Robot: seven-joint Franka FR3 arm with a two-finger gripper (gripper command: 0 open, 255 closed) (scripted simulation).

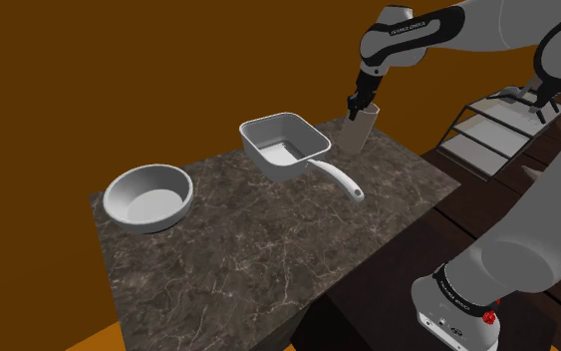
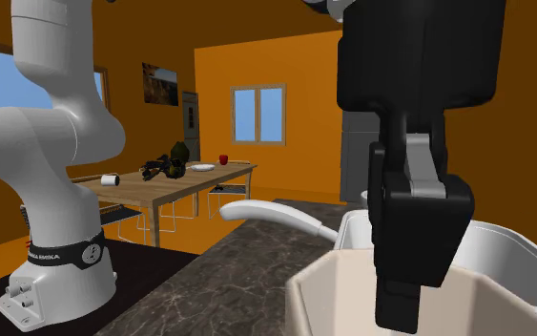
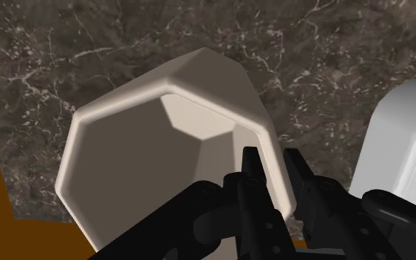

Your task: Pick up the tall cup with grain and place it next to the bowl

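The black hand (image 2: pixel 402 286) reaches down over the rim of the pale cup (image 2: pixel 325 291) on the dark marbled surface (image 2: pixel 223 282); a white pan (image 2: pixel 509 250) stands just behind.

- A dark, marble-patterned table (image 1: pixel 258 261) with pale veins carries the things.
- A square white pan (image 1: pixel 268 128) sits upright near the table's far edge. Its long handle (image 1: pixel 339 180) points toward the shoulder view's lower right.
- A wire rack (image 1: pixel 487 135) with pale shelves stands beyond the table at the shoulder view's right.
- In the second exterior view, a wooden dining table (image 2: pixel 175 181) stands against orange walls and bears a small red object (image 2: pixel 224 159) and a white plate (image 2: pixel 202 167).
- A window (image 2: pixel 258 115) shows behind it.
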